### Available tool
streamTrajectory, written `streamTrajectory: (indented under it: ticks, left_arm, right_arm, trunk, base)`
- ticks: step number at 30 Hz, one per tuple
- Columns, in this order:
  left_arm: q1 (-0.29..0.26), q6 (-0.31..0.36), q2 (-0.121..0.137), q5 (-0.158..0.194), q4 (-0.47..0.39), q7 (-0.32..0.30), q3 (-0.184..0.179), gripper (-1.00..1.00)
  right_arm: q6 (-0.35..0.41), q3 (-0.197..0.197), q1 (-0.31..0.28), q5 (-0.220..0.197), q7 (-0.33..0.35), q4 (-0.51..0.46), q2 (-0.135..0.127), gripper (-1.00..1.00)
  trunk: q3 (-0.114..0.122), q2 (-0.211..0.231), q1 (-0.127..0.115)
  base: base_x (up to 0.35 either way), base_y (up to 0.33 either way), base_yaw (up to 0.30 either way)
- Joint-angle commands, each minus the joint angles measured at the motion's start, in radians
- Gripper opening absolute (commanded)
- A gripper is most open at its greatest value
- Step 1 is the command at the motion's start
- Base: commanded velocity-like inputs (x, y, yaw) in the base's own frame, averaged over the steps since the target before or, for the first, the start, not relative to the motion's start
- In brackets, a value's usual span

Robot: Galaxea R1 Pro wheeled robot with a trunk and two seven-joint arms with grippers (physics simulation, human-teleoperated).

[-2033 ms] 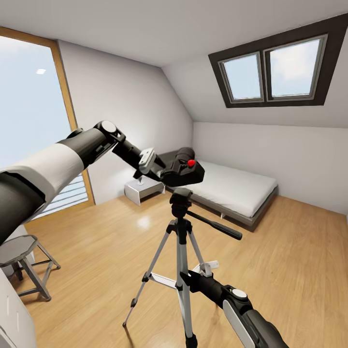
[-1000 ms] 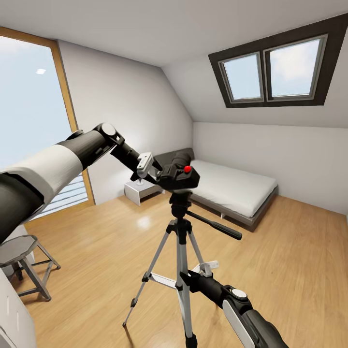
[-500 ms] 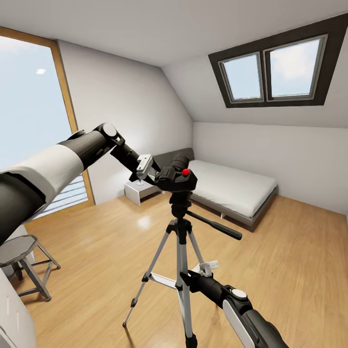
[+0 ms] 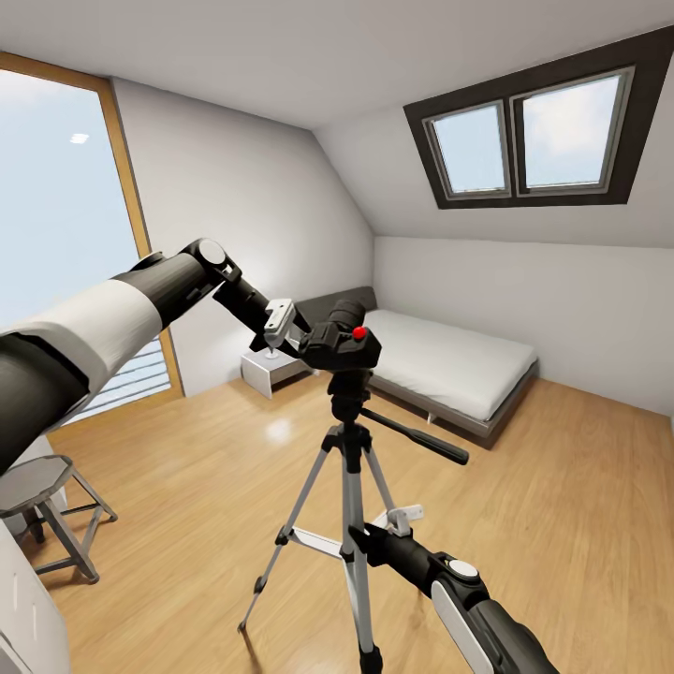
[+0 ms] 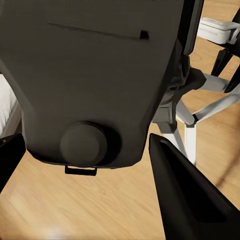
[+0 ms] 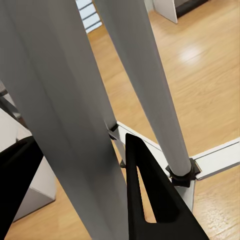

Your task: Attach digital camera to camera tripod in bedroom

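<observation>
Since earlier the left gripper (image 4: 314, 339) has lowered the digital camera (image 4: 343, 344), still pinched, onto the camera tripod (image 4: 351, 468) head mid-room for mounting; right gripper (image 6: 75, 170) straddles a tripod leg, steadying it.

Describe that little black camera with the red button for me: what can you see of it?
The digital camera is a small, boxy, matte black body with a short lens barrel pointing toward the bed and a round red button on top. It sits tilted, lens end up, right on top of the camera tripod, on its black head. The left tool grips it from the window side. In the left wrist view its plain dark side with a round knob lies between the tool's fingers.
</observation>
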Motion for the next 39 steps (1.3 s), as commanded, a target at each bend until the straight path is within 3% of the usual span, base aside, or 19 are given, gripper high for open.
streamTrajectory:
  ticks: [1,6,7,29,39]
  left_arm:
    - [-0.001,-0.010,0.001,0.008,-0.001,0.002,-0.007,-1.00]
    - [-0.001,-0.010,-0.001,0.008,-0.001,0.002,-0.006,-1.00]
    - [-0.001,-0.010,-0.001,0.007,-0.001,0.002,-0.006,1.00]
    - [0.000,-0.017,-0.015,0.007,0.000,0.005,-0.003,1.00]
    - [0.001,-0.019,0.024,0.011,0.000,0.029,0.045,1.00]
  right_arm:
    - [0.003,0.002,-0.001,-0.013,0.000,-0.001,-0.001,-1.00]
    - [-0.012,0.002,-0.001,-0.013,-0.001,-0.001,0.000,-1.00]
    - [-0.013,0.002,-0.001,-0.013,-0.001,-0.001,0.000,-1.00]
    - [-0.019,0.003,-0.001,-0.012,-0.001,-0.001,0.000,-1.00]
    - [-0.019,0.003,-0.001,-0.012,-0.001,-0.001,0.000,-1.00]
  trunk:
    - [0.000,-0.001,0.000]
    - [0.000,-0.001,0.000]
    - [0.000,-0.001,0.000]
    - [0.000,-0.001,0.000]
    - [0.000,-0.001,0.000]
  base:
    - [0.000,0.000,0.000]
    - [0.000,0.000,0.000]
    - [0.000,0.000,0.000]
    - [0.000,0.000,0.000]
    - [0.000,0.000,0.000]
